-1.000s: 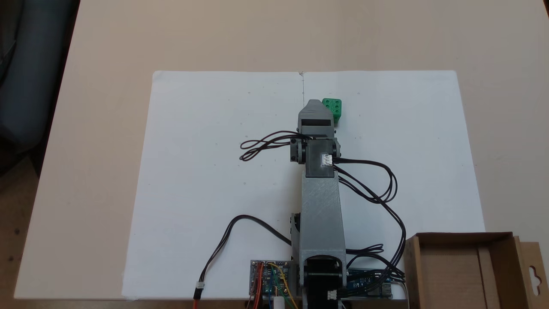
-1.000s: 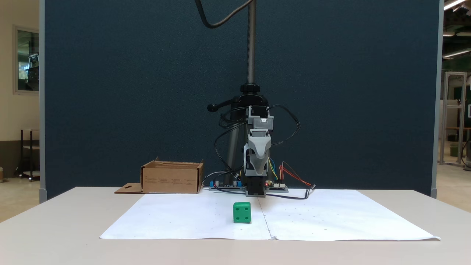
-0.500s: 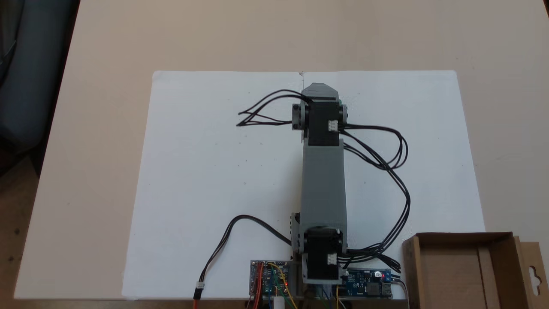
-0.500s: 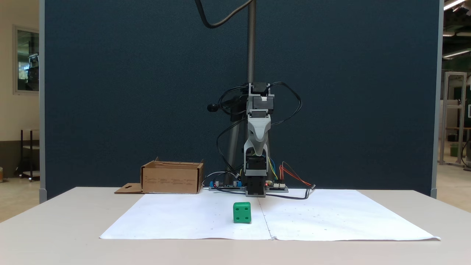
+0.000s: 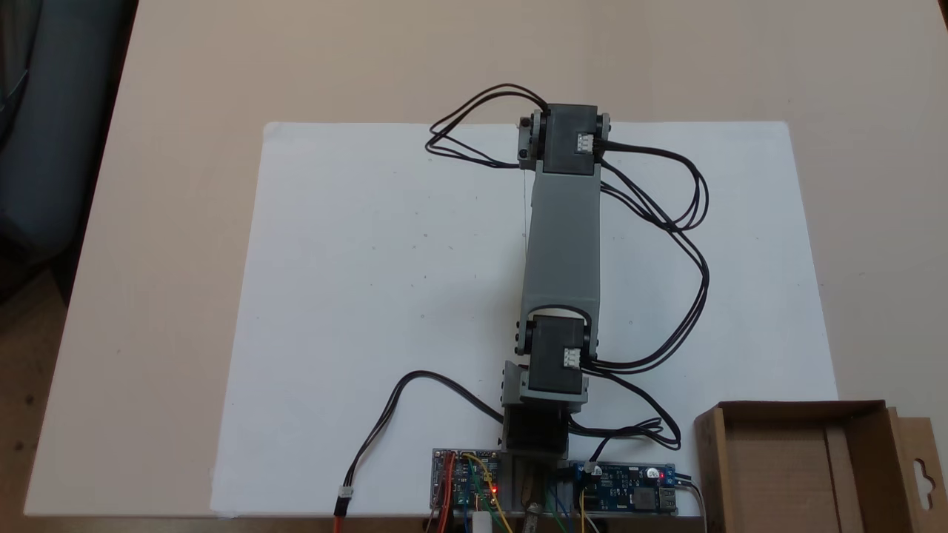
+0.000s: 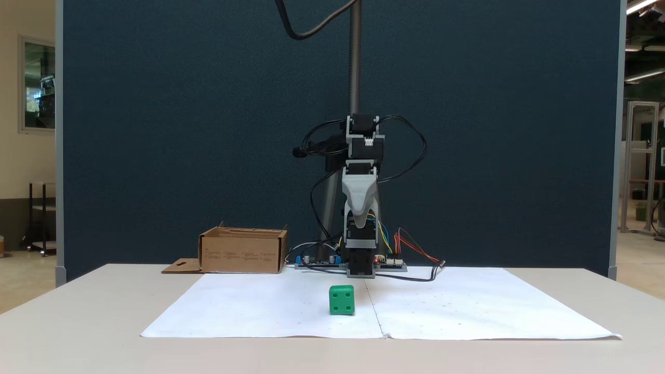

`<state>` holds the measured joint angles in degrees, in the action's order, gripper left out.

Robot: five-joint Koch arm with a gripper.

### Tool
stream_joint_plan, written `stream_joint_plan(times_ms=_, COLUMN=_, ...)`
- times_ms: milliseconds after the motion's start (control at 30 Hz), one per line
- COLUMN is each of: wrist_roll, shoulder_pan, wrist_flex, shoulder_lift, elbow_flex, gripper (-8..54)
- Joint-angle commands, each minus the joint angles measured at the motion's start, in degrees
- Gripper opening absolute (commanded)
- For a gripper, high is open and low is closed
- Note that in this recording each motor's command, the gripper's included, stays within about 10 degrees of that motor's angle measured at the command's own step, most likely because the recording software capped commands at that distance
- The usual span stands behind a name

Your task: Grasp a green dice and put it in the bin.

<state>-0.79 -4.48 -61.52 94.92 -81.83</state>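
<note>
The reach is in hand: the grey plastic gripper (image 6: 359, 212), jaw state impossible to tell, hangs above the small bright green plastic dice (image 6: 342, 299) on the white paper sheet (image 6: 467, 306) near its front edge, apart from the shallow brown cardboard bin (image 6: 242, 251) at the table's (image 6: 78, 332) back edge, so next it must descend, straddle and close.

A dark blue partition panel (image 6: 182, 130) stands upright behind the beige table (image 6: 78, 332), spanning most of the backdrop. At nine o'clock, a cream wall (image 6: 28, 156) carries a framed window (image 6: 37, 85), with a low dark shelf unit (image 6: 41, 218) beneath it on the pale floor (image 6: 21, 285). At three o'clock, ceiling strip lights (image 6: 640, 6) glow at the top, a metal frame rack (image 6: 641, 166) below. A metal pole (image 6: 355, 57) rises at twelve o'clock. White paper (image 5: 355, 259) covers part of the tabletop.
</note>
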Motion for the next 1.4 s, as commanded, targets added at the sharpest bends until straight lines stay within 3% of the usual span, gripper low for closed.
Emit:
stream_joint_plan(times_ms=0, wrist_roll=0.7, shoulder_pan=-1.49, wrist_flex=-1.32, shoulder_lift=-0.09, elbow_flex=4.22, gripper=48.0)
stream_joint_plan(times_ms=567, wrist_roll=0.62, shoulder_pan=-3.16, wrist_flex=2.9, shoulder_lift=-8.7, elbow_flex=4.48, gripper=48.1)
stream_joint_plan(times_ms=1367, wrist_roll=2.55, shoulder_pan=-5.36, wrist_flex=8.53, shoulder_lift=-13.1, elbow_flex=4.57, gripper=48.1)
